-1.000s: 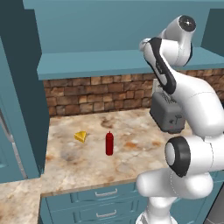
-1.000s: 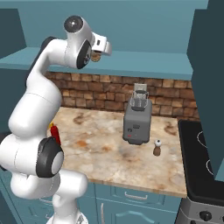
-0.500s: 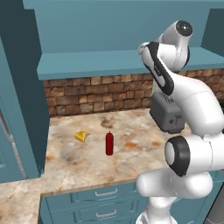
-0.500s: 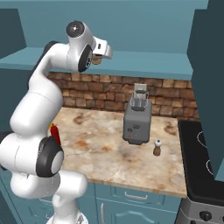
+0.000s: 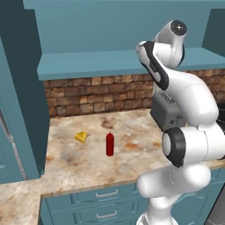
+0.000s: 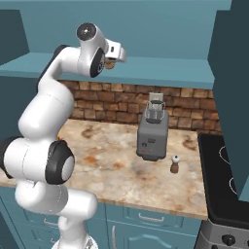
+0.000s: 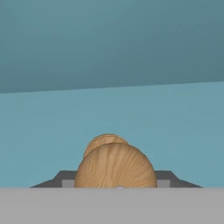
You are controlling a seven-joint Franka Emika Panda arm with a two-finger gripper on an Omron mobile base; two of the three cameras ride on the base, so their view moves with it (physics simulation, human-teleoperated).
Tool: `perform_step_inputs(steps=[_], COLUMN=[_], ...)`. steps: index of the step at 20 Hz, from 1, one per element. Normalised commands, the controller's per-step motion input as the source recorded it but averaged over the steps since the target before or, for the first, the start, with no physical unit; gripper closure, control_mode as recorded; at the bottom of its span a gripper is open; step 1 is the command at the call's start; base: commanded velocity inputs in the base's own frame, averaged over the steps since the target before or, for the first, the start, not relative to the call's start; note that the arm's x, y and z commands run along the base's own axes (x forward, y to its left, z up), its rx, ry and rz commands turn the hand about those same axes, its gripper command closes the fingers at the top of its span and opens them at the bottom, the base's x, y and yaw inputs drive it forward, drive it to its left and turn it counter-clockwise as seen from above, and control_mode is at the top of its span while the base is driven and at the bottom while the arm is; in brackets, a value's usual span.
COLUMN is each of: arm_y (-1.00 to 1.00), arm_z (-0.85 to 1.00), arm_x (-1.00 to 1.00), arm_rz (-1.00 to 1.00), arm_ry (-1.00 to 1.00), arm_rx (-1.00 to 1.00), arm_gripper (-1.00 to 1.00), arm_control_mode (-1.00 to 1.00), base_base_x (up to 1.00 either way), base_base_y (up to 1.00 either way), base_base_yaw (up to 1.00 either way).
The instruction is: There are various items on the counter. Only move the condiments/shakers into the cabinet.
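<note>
We hold the shaker (image 7: 114, 166) clamped in the gripper (image 7: 114, 184) — cabinet (image 7: 131, 113) shelf lies straight ahead, just below.

Tan shaker (image 7: 114, 166): wood, visible grain, smooth rounded knob, soft sheen. Cabinet (image 5: 110, 66): flat matt teal, painted look, no texture. Tabletop (image 6: 116, 165): beige-brown mottled marble look, polished, faint gloss. Back wall: rough brick in brown tones. Toaster (image 6: 152, 135): grey, dull metallic finish. Red bottle (image 5: 110, 144): smooth plastic look. Cheese wedge (image 5: 81, 137): plain matt yellow. Drawer handles: bright metal
</note>
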Motion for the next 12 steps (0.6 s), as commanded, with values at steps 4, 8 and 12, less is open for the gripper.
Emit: perform_step_inputs(steps=[4, 8, 12], arm_y=[0.0, 0.01, 0.0], arm_z=[-0.17, -0.11, 0.0], arm_x=[0.2, 0.29, 0.35], arm_rz=[0.0, 0.0, 0.0], arm_ry=[0.0, 0.0, -0.03], arm_rx=[-0.04, -0.03, 0.0], arm_gripper=[-1.0, -1.0, -1.0], arm_control_mode=[-1.0, -1.0, -1.0], base_base_x=[0.0, 0.0, 0.0], base_base_y=[0.0, 0.0, 0.0], base_base_yaw=[0.0, 0.0, 0.0])
